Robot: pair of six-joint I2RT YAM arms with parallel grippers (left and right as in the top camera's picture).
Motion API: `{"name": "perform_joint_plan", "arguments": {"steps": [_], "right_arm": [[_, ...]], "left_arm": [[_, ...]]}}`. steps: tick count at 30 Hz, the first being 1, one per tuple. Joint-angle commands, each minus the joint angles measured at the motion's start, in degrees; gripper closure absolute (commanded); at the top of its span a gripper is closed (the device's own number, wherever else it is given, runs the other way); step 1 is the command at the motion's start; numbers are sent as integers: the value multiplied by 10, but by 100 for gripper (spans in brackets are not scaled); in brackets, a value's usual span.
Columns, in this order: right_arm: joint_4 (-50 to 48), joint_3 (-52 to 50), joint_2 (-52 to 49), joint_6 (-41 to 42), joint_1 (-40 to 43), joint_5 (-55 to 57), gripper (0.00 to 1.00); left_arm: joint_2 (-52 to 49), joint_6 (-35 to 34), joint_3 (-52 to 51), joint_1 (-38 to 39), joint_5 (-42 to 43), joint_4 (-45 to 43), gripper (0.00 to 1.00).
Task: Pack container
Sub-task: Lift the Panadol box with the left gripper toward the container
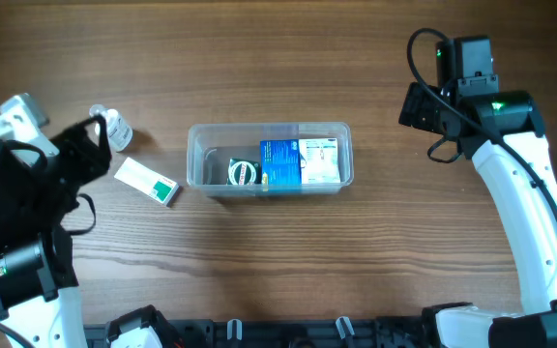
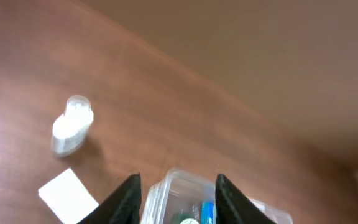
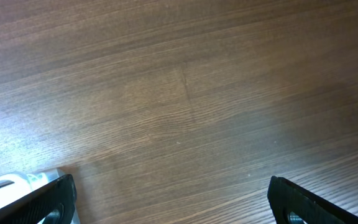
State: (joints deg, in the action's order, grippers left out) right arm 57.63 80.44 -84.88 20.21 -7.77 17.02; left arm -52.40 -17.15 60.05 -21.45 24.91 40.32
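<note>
The clear plastic container [image 1: 207,162] stands at the table's middle. It holds a blue box [image 1: 280,162], a white and green box [image 1: 320,160] and a small round green and white item [image 1: 243,172]. A white box with a green end [image 1: 147,181] and a small clear bottle [image 1: 116,128] lie on the table to its left. My left gripper [image 1: 93,145] is open and empty, raised beside the bottle; its wrist view shows the container [image 2: 166,194] between the fingers [image 2: 178,180]. My right gripper [image 1: 420,104] is open wide and empty, right of the container.
The left wrist view shows the bottle [image 2: 72,124] lying on the wood and the white box [image 2: 67,196] at the lower left. The right wrist view shows bare wood between the fingers [image 3: 169,188] and the container's corner [image 3: 17,182] at the lower left.
</note>
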Motion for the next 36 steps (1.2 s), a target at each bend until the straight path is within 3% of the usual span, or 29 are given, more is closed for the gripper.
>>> {"name": "perform_joint_plan", "arguments": {"steps": [1,4,6,11,13,18,21,30,36], "right_arm": [[-1,1,2,-7,0,11,0],[-1,1,2,-7,0,11,0],[-1,1,2,-7,0,11,0],[-1,1,2,-7,0,11,0],[-1,1,2,-7,0,11,0],[-1,1,2,-7,0,11,0],[-1,1,2,-7,0,11,0],[-1,1,2,-7,0,11,0],[-1,1,2,-7,0,11,0]], "left_arm": [[-30,17,-1,-1,-15,85,64],[-101,17,-15,3,-22,146,33],[-144,17,-17,15,-22,150,1],[-239,5,-17,23,38,133,0],[-269,-58,-17,40,-8,133,0],[-294,-198,-17,151,-226,122,1],[-295,-267,-17,209,-295,104,0],[-368,-313,-49,222,-296,35,0],[-437,-297,-51,177,-295,20,0]]}}
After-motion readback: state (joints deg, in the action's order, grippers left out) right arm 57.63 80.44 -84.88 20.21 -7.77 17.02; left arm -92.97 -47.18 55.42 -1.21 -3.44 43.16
